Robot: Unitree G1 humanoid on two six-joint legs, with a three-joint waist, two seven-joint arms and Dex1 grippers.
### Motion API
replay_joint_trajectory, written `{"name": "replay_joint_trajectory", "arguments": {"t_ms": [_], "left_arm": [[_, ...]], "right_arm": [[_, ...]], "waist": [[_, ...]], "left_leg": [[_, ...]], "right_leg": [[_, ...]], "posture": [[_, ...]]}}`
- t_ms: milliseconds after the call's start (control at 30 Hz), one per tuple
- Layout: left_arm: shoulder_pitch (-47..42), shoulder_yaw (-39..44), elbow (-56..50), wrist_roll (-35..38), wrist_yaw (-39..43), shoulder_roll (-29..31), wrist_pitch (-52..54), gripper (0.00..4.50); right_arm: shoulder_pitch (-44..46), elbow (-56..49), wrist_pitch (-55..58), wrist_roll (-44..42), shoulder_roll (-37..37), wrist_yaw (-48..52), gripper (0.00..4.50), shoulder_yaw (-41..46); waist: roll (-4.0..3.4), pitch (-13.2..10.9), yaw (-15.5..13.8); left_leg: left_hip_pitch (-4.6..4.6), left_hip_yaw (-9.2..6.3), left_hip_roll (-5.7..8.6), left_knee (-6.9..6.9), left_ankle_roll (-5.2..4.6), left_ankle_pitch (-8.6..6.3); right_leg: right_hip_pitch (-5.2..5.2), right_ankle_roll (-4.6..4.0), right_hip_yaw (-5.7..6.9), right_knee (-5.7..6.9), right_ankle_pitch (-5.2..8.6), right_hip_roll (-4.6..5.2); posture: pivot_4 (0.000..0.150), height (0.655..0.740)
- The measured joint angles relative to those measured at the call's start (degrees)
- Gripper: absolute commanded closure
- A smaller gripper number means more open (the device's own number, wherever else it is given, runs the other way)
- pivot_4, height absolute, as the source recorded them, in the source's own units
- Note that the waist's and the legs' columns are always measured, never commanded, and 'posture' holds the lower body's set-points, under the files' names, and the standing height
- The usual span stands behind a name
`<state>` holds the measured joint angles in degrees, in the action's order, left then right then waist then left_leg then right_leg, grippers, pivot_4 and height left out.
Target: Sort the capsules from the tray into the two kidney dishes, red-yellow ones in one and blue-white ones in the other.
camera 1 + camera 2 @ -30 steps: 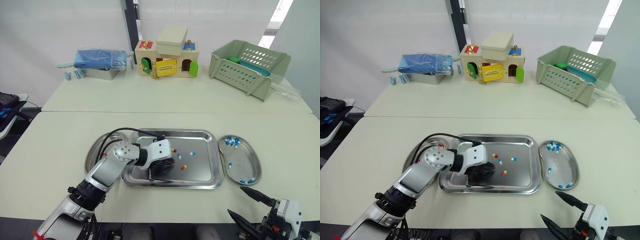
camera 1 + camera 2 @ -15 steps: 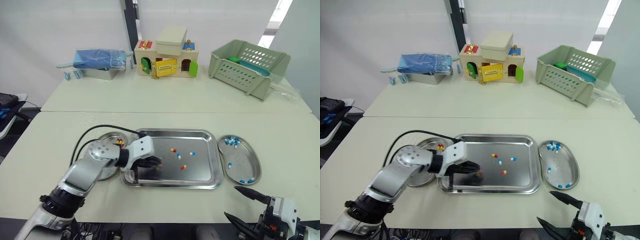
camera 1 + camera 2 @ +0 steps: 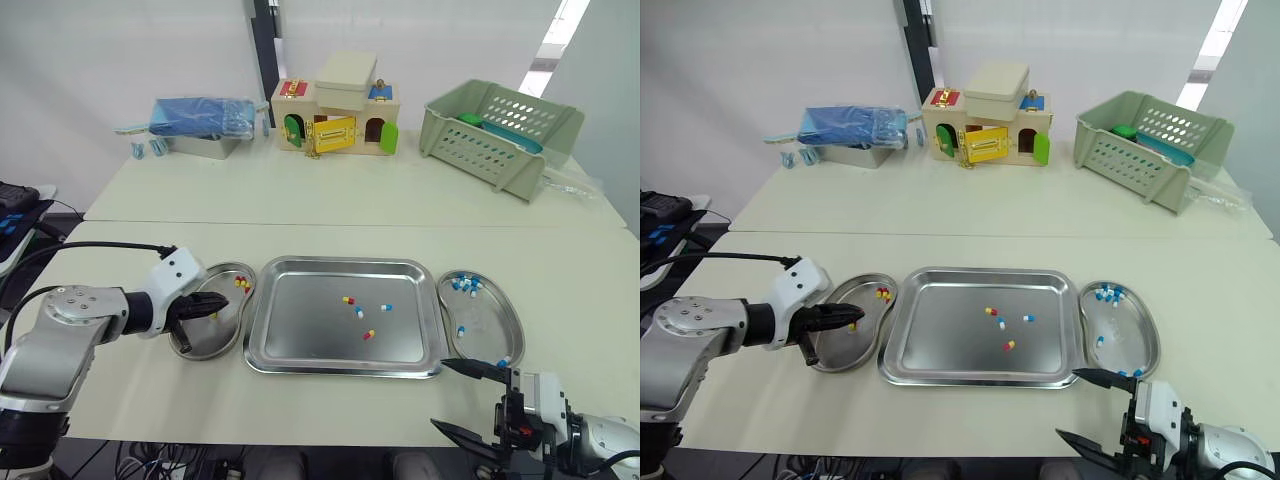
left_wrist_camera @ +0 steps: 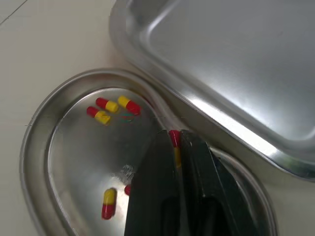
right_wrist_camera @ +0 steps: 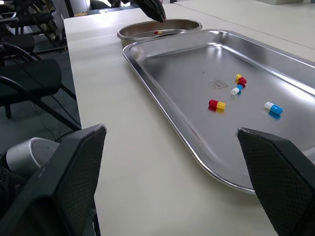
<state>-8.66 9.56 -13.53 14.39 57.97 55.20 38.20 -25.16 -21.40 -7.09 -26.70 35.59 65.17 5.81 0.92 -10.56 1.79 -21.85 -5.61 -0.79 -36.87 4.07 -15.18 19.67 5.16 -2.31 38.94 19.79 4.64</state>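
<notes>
Capsule (image 4: pixel 174 145) in the left hand (image 3: pixel 213 306) is red and yellow, and we see it pinched between the two black fingers (image 4: pixel 152 172), which are closed down to its width. Its long axis runs along the fingers. The red end pokes out past the tips and the yellow half sits between them. The fingers slant down toward the tray (image 3: pixel 345 264), so the red end leads that way.

The left hand and its capsule hang over the left kidney dish (image 3: pixel 200 338), which lies just beside the tray's left edge. They are a few centimetres above the metal. In that dish three loose red-yellow capsules (image 4: pixel 108 104) cluster at the end farther from us. A fourth capsule (image 4: pixel 107 203) lies nearer, beside the fingers, and one more is partly hidden behind them.

On the tray's floor, right of its middle, we see two red-yellow ones (image 3: pixel 347 299) and two blue-white ones (image 3: pixel 386 307), all apart from the left hand.

The right kidney dish (image 3: pixel 515 320) sits just beside the tray's right edge and holds blue-white capsules (image 3: pixel 462 284) at both ends.

The right hand (image 3: pixel 465 400) is near the tray's near right corner, its fingers spread wide with nothing between them.
</notes>
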Motion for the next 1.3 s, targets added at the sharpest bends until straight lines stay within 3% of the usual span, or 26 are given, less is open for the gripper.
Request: {"name": "replay_joint_trajectory", "arguments": {"t_ms": [200,233,667,933,1100,1300], "left_arm": [[2.1,1.1,1.2,0.0,-1.1,0.9,-0.3,4.46],[2.1,1.1,1.2,0.0,-1.1,0.9,-0.3,3.94],[1.5,0.6,2.1,0.2,-1.2,0.9,-1.1,0.04],[1.3,0.7,2.1,3.4,1.9,1.4,-1.4,0.04],[5.7,10.1,5.6,4.1,4.0,3.6,-8.0,0.04],[14.6,21.9,17.0,2.1,6.7,7.0,-16.4,0.04]], "right_arm": [[1.9,1.7,0.2,0.0,0.0,1.0,0.00,-0.5],[2.1,1.7,0.2,0.0,0.0,1.0,0.00,-0.5],[0.6,1.5,0.6,0.0,0.0,0.9,0.00,-0.4],[-1.2,-4.8,8.0,-5.1,4.4,-2.1,0.00,4.5],[-2.4,-5.2,17.9,-8.3,12.0,-4.1,0.00,13.7],[-2.0,0.3,27.0,-10.5,18.7,-3.2,0.00,25.2]], "waist": [[0.01,0.0,0.0],[0.01,0.0,0.0],[0.01,0.0,0.0],[0.01,0.0,0.0],[0.01,0.0,0.1],[0.09,-0.1,0.1]], "left_leg": [[0.00,0.00,0.00,0.00,0.00,0.00],[0.00,0.01,0.00,0.00,0.00,0.00],[0.01,0.00,0.00,0.00,0.00,0.00],[0.00,-0.01,-0.01,0.00,0.00,0.00],[0.01,0.02,-0.01,0.05,-0.01,0.00],[0.02,0.09,-0.01,0.06,-0.01,-0.01]], "right_leg": [[0.00,0.00,0.00,0.00,0.00,0.00],[0.00,0.00,0.00,0.00,0.00,0.00],[0.00,0.00,0.00,0.01,0.00,0.00],[0.01,0.00,0.01,0.03,0.00,0.00],[0.04,-0.01,-0.03,0.02,0.00,-0.01],[0.04,-0.01,-0.04,-0.02,0.00,0.00]], "posture": [[0.150,0.7400],[0.150,0.7400],[0.150,0.7400],[0.150,0.7400],[0.150,0.7400],[0.150,0.7400]]}}
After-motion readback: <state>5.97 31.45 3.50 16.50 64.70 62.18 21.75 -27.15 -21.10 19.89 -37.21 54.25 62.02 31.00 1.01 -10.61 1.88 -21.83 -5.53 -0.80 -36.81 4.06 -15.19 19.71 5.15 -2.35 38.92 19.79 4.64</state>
